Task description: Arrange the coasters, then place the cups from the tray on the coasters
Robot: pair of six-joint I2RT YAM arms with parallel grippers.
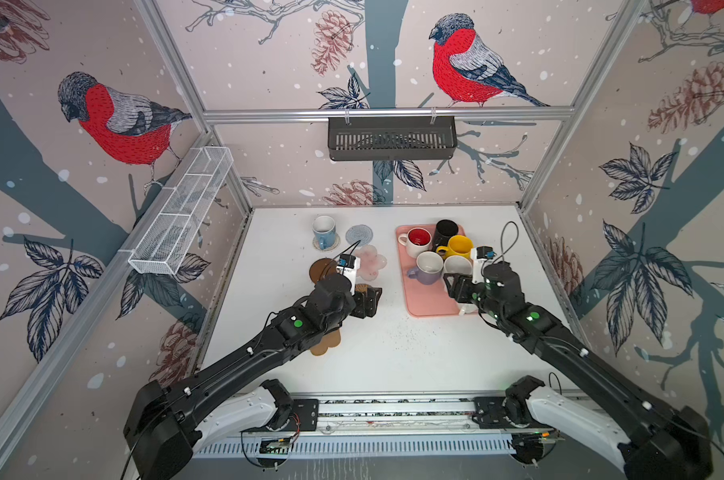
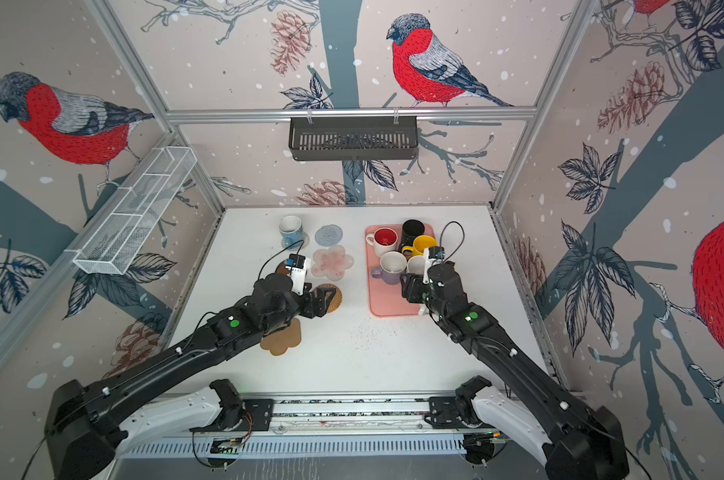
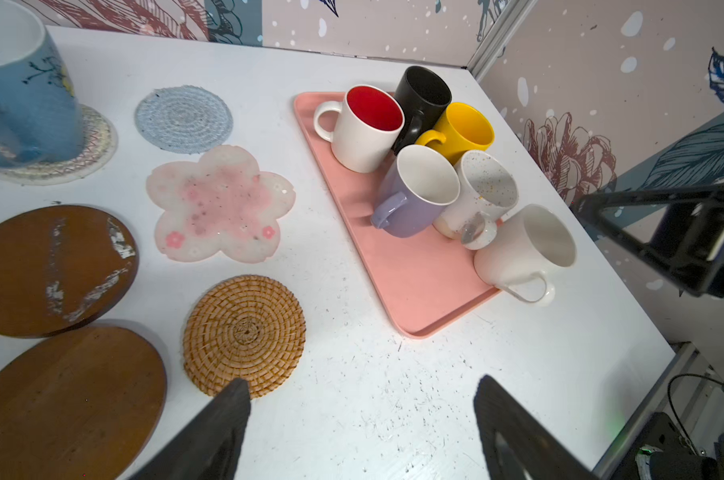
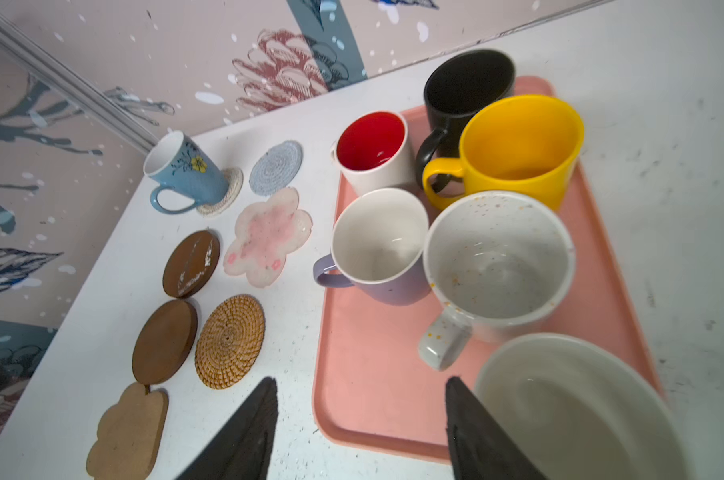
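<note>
The pink tray [image 1: 431, 301] holds several cups: red-inside white [image 4: 370, 149], black [image 4: 468, 87], yellow [image 4: 522, 141], lavender [image 4: 379, 245], speckled white [image 4: 497, 266] and plain white [image 4: 568, 407]. A light blue cup [image 1: 323, 230] stands on the beige woven coaster [image 3: 94, 153]. Left of the tray lie the other coasters: grey-blue woven [image 3: 183, 118], pink flower [image 3: 219, 203], two brown discs [image 3: 53, 270] [image 3: 69, 399], wicker [image 3: 244, 332], cork flower [image 4: 127, 432]. My left gripper [image 3: 360, 399] hovers open beside the wicker coaster. My right gripper [image 4: 360, 380] is open over the tray's near corner, next to the plain white cup.
A dark slotted basket [image 1: 391, 139] hangs on the back wall and a white wire rack [image 1: 186, 212] on the left wall. Bare white table [image 1: 393, 353] stretches toward the front rail. In the left wrist view, the right gripper [image 3: 684, 237] shows past the tray.
</note>
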